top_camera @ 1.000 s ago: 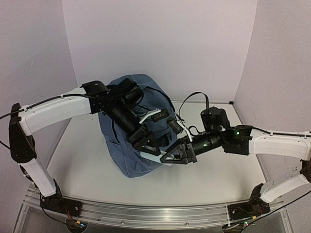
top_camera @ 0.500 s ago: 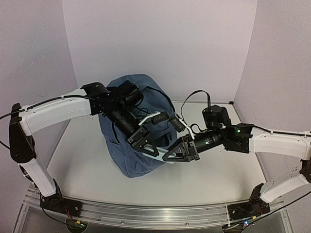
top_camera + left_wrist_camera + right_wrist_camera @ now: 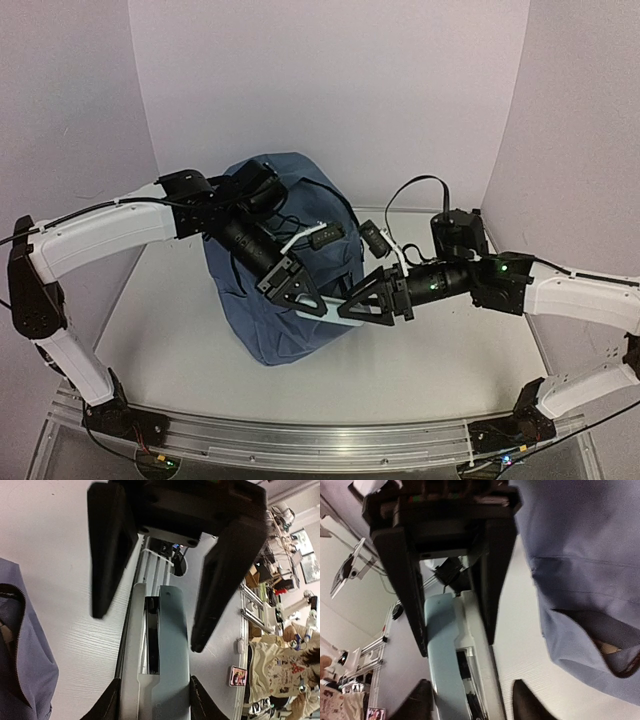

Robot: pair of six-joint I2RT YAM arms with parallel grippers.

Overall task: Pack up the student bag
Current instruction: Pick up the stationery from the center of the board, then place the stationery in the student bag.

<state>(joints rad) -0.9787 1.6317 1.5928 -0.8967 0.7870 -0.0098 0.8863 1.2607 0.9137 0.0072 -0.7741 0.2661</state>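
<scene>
The student bag (image 3: pixel 268 335), slate blue, stands at the back left of the table, and its fabric also shows in the wrist views (image 3: pixel 25 645) (image 3: pixel 585 555). A pale blue and white stapler (image 3: pixel 341 309) hangs in the air over the front right part of the bag, between the two grippers, which face each other. My left gripper (image 3: pixel 318 303) is shut on one end of the stapler (image 3: pixel 165 645), with both pads against its sides. My right gripper (image 3: pixel 350 312) stands open around the other end (image 3: pixel 445 650), its fingers (image 3: pixel 525 700) clear of the stapler.
The white table (image 3: pixel 420 350) lies under both grippers. A zipped opening of the bag (image 3: pixel 615 652) gapes to the right in the right wrist view. Purple walls close off the back and sides. Black cables loop over the bag's top.
My left gripper closed on the stapler. My right gripper, which held the stapler before, has opened its jaws and let go. Both arms shifted only slightly.
</scene>
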